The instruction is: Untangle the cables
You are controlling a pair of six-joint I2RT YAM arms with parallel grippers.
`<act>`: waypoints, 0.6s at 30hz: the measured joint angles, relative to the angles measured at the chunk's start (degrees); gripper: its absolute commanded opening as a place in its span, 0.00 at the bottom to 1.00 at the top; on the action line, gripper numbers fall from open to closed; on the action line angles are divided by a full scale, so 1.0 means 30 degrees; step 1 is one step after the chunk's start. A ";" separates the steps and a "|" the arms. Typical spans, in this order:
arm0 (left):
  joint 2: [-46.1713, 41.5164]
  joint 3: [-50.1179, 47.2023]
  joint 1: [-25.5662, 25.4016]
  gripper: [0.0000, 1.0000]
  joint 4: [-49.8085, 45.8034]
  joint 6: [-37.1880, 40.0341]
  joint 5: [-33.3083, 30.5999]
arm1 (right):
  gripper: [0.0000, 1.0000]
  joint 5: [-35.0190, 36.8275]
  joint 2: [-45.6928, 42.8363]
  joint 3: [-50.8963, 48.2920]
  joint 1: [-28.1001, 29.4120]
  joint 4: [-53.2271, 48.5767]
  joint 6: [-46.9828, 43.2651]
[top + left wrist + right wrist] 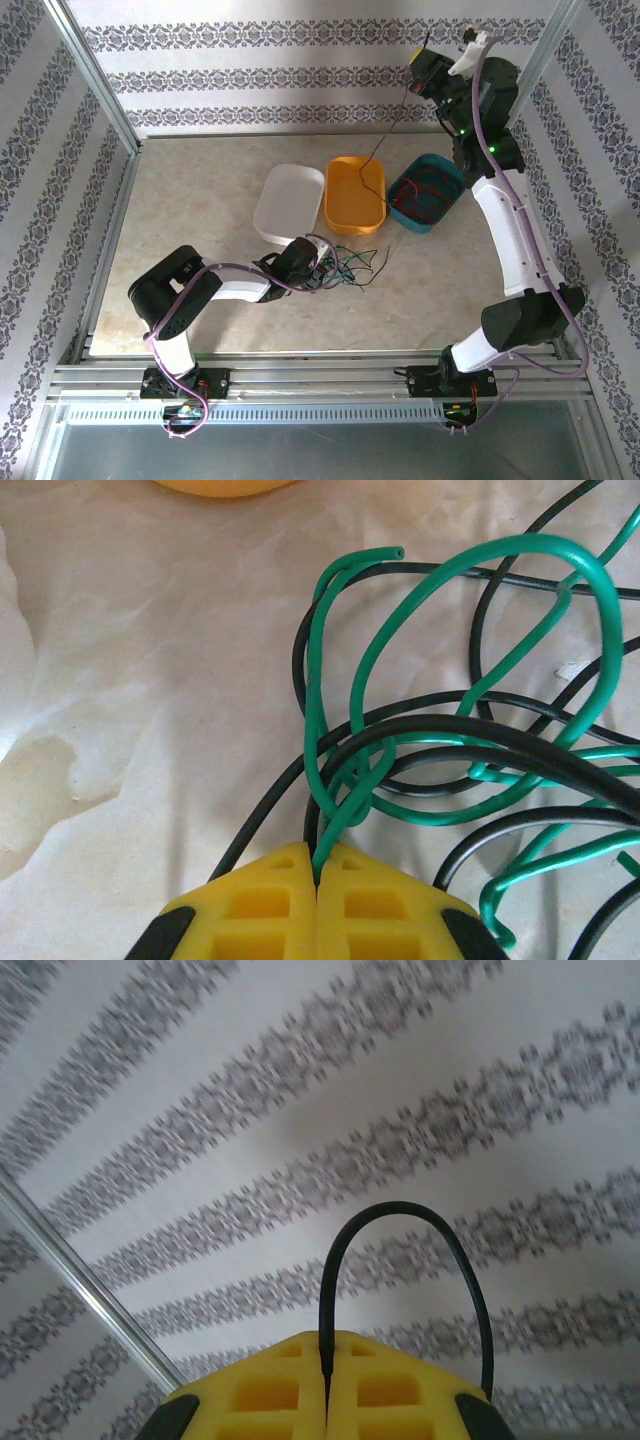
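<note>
Your left hand pinches a green cable in the tangle toward the surface's front edge; the strands run off the wrist view. Your right hand, raised over the far right corner, is pressed together on a black cable hanging toward the yellow tray; its lower end is hard to trace. Red cables lie in the teal tray.

The left arm and right arm had white shells, black joints and purple cords; yellow gridded fingers tipped each.
</note>
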 measured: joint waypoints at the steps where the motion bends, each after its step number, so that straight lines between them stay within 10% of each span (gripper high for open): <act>1: 0.0000 0.0000 0.0000 0.00 0.0000 0.0000 0.0000 | 0.00 0.0000 -0.0022 -0.0437 0.0007 -0.0015 -0.0007; 18: 0.0000 0.0000 0.0000 0.00 -0.0007 0.0000 0.0007 | 0.00 -0.2215 0.4809 -0.4816 0.1887 -0.1348 -0.1086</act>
